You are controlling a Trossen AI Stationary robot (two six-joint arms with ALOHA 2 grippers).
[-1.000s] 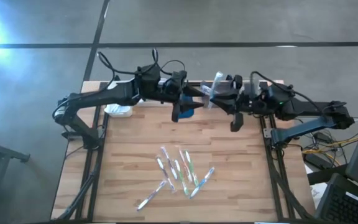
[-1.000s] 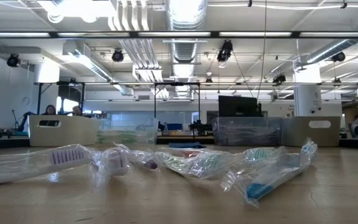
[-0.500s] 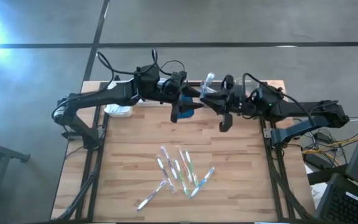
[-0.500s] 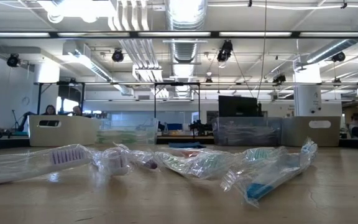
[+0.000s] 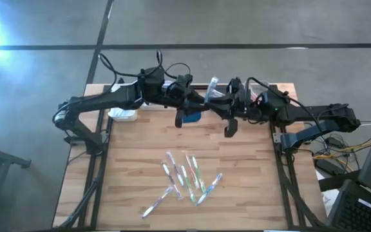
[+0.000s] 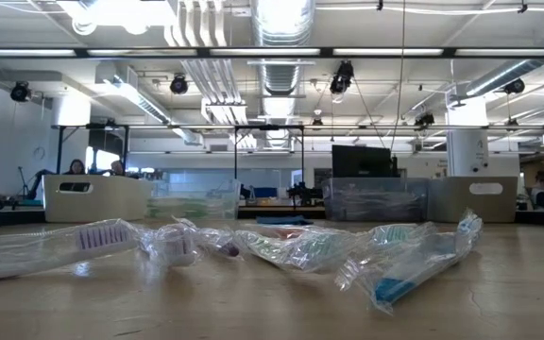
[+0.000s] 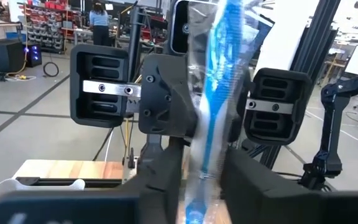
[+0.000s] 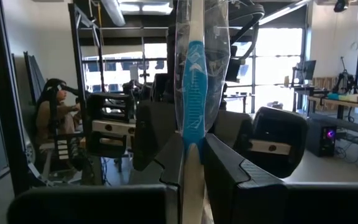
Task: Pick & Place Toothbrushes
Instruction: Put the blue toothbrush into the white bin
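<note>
Clamping tight on a blue wrapped toothbrush (image 8: 194, 93), right gripper (image 8: 192, 163) with both fingers pressed to the handle, brush standing straight up between them. Facing it nose to nose, left gripper (image 7: 202, 171), fingers spread either side of the same brush (image 7: 211, 106), not clearly pinching it. Meeting above the far middle of the table (image 5: 263, 174), both grippers well off the wood, right one (image 5: 215, 103) reaching in from its side, left one (image 5: 195, 103) from the other. Poking up between them from above, the wrapped brush (image 5: 212, 87). Lying loose near the front centre, the other toothbrushes (image 5: 185, 177), a scattered bunch in clear wrappers (image 6: 300, 247). Sitting by the left arm at the far edge, a white bin (image 5: 122, 115).
</note>
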